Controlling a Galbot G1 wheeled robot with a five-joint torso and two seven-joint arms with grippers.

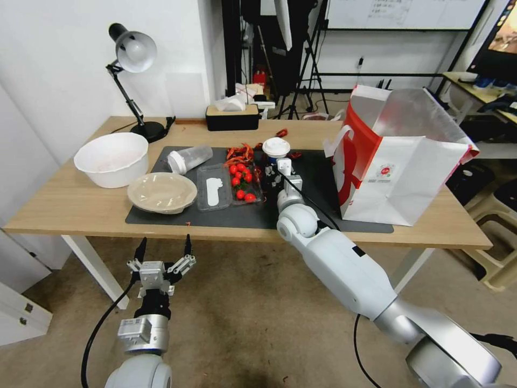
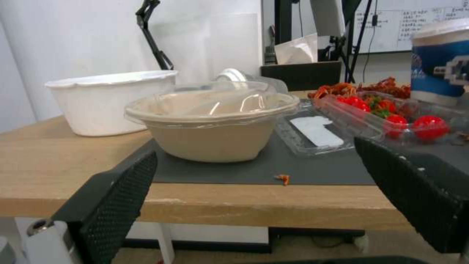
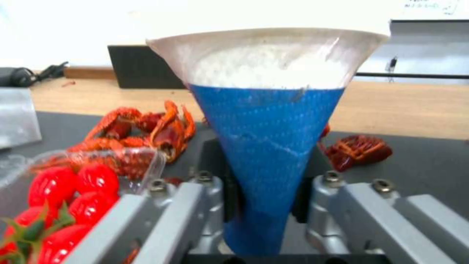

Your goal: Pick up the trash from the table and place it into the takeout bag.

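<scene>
While the cup stands upright, everything hangs on lift clearance toward the bag.
cup: blue paper cup (image 1: 276, 153) with white lid, upper centre of the head view, upright on the dark mat (image 1: 323, 183); long axis vertical.
cup vs fingers: in the right wrist view the blue paper cup (image 3: 268, 146) sits squarely between the two metal fingers (image 3: 205, 190), low on its body, filling frame centre; the fingers look closed against its sides, so I read it as pinched.
right gripper: right gripper (image 1: 281, 173) sits just below the cup in the head view, arm running up from lower right.
nearer arm: right, clearly; it is on the cup.
bag: takeout bag (image 1: 398, 156) upright, mouth open, foil lining showing, right of frame centre in the head view; near the cup, off to its right.
judgement: next move needs a vertical lift above the bag rim, then a sideways carry to the right; a low grip on a tall cup could let it tip.
neighbours: clear tray of tomatoes (image 1: 243, 183) just left of the cup, red crayfish shells (image 3: 146, 128) beside it.
other trash: beige bowl (image 2: 212, 124) under clear film at centre of the left wrist view, clear lidded cup (image 1: 189, 159) lying on its side above it.
left gripper: left gripper (image 1: 163, 250) lower left of the head view, below the table (image 1: 70, 207) edge, fingers spread, holding nothing.
</scene>
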